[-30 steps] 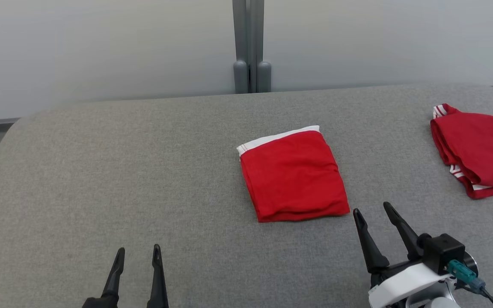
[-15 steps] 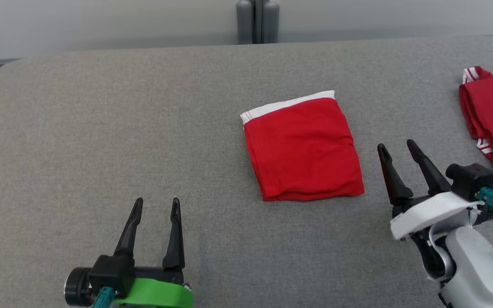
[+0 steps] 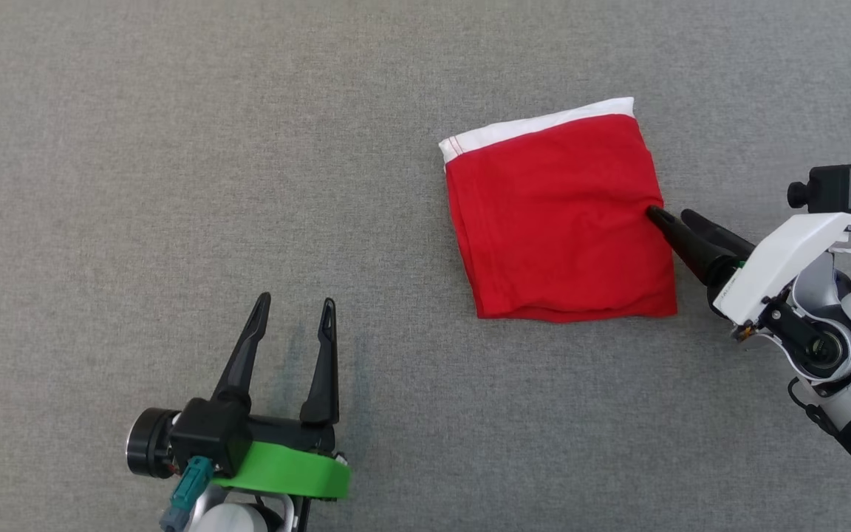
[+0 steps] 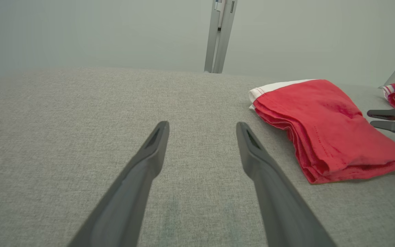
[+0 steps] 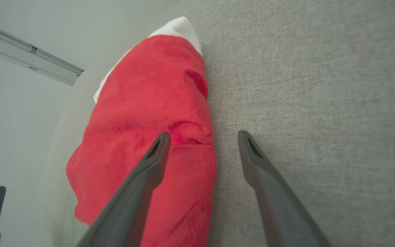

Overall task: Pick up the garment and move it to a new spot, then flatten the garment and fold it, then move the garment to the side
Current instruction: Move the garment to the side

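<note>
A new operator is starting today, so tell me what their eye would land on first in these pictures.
The folded red garment with a white band stands out first, on the grey table right of centre in the head view. Next, the right gripper, open, straddles its right edge: one finger over red cloth, the other over bare table. The left gripper hangs open at lower left, apart from it.

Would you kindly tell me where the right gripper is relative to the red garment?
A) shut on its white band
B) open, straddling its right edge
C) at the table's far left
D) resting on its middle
B: the right gripper is open, one finger over the red garment at its edge and the other over the bare table.
</note>
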Tool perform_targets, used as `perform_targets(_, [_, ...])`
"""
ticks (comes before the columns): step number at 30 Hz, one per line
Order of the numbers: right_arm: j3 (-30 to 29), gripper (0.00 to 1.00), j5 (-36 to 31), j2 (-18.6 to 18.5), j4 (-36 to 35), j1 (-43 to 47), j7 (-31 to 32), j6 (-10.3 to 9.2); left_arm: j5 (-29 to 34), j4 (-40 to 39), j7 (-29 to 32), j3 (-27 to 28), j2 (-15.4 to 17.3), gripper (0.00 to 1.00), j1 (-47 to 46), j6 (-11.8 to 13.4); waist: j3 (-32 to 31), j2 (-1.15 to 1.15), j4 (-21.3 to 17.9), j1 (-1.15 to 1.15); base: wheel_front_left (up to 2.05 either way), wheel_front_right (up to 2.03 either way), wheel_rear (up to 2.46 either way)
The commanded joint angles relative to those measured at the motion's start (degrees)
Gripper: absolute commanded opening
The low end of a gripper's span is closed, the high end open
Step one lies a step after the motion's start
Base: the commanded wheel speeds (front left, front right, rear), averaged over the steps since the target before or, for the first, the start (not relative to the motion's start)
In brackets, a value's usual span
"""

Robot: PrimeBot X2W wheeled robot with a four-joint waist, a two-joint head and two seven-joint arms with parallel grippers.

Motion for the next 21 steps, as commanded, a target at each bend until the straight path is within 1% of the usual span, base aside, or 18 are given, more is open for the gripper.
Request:
perform_targets(1, [0.63,1.00,1.47,-0.64,-0.65,-0.84,1.46,0.00,0.53,0.10,0.00,0.03,0.16,1.00,-1.07,-0.11,1.44,0.00,0.83,0.00,0.00,0.00,0.00])
perform_targets(3, [1.61,1.00,3.28,-1.95,-1.41,-1.70,3.32,0.00,0.57,0.21,0.00,-0.17,0.16,1.00,-1.40,-0.19,1.80,0.00,0.92,0.00,0.00,0.00,0.00])
perform_targets(4, [2.04,0.70,3.60,-2.31,-1.57,-1.94,3.59,0.00,0.56,0.24,0.00,-0.21,0.16,1.00,-1.62,-0.18,1.94,0.00,0.94,0.00,0.00,0.00,0.00])
perform_targets(5, [2.64,0.33,3.89,-2.52,-1.76,-2.20,3.55,0.00,0.55,0.27,0.00,-0.26,0.16,1.00,-1.87,-0.18,2.12,0.00,0.95,0.00,0.00,0.00,0.00])
perform_targets(6, [2.97,0.00,4.49,-2.55,-1.99,-2.33,3.33,0.00,0.54,0.29,0.00,-0.29,0.16,1.00,-1.97,-0.19,2.22,0.00,0.95,0.00,0.00,0.00,0.00])
perform_targets(12, [4.88,0.00,6.07,-4.19,-3.28,-2.94,1.21,0.00,0.69,0.61,0.00,-0.01,0.16,1.00,-2.50,-0.24,2.62,0.00,0.42,0.00,0.00,0.00,0.00])
perform_targets(16, [6.39,0.00,4.52,-7.02,-4.62,-3.35,-1.65,-0.01,1.14,0.58,0.00,0.69,0.16,1.00,-2.60,-0.45,2.71,0.00,-1.03,0.00,0.00,0.00,0.00])
perform_targets(21, [8.34,0.00,2.50,-11.76,-5.53,-3.72,-4.58,-0.01,2.19,0.20,0.00,1.30,0.16,1.00,-2.14,-1.16,2.73,0.00,-3.92,0.00,0.00,0.00,0.00])
